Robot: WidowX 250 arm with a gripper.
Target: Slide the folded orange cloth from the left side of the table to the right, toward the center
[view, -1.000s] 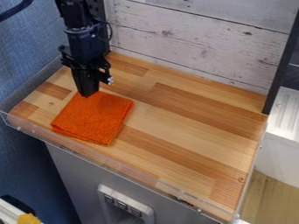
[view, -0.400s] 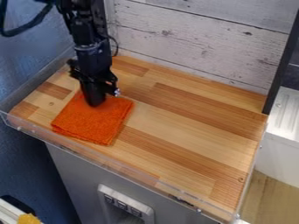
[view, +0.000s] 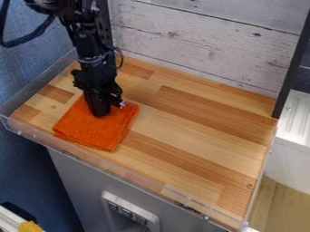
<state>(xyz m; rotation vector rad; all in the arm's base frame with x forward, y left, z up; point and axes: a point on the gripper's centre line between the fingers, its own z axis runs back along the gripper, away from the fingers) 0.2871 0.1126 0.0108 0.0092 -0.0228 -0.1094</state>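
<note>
Orange folded cloth (view: 97,131): laid flat in a squarish stack, its layers showing along the near edge; it is the landmark for all that follows.
Black gripper (view: 99,113): tip pointing down at the cloth's far part, inside its outline; whether it touches cannot be told, nor how far open it is or whether it has hold of any fabric.
Grip on cloth: soft layers should give under light pressure, so a small pinch, square to the surface, would suit better than a hard push, which could scrape or skid the stack.
Layers: a shallow bite may take only the top one; a deeper, gentle one would keep the folds together.
Robot arm (view: 94,59): above and beyond the cloth's far edge, leaning slightly; slow, straight travel would keep the folds neat.
Striped wood worktop (view: 194,131): under and around the cloth, hard, so downward force calls for care.
Transparent edging (view: 124,174): just beyond the cloth's near edge; low sideways moves that way risk a snag.
Whitewashed plank wall (view: 200,41): behind the cloth, well apart.
</note>
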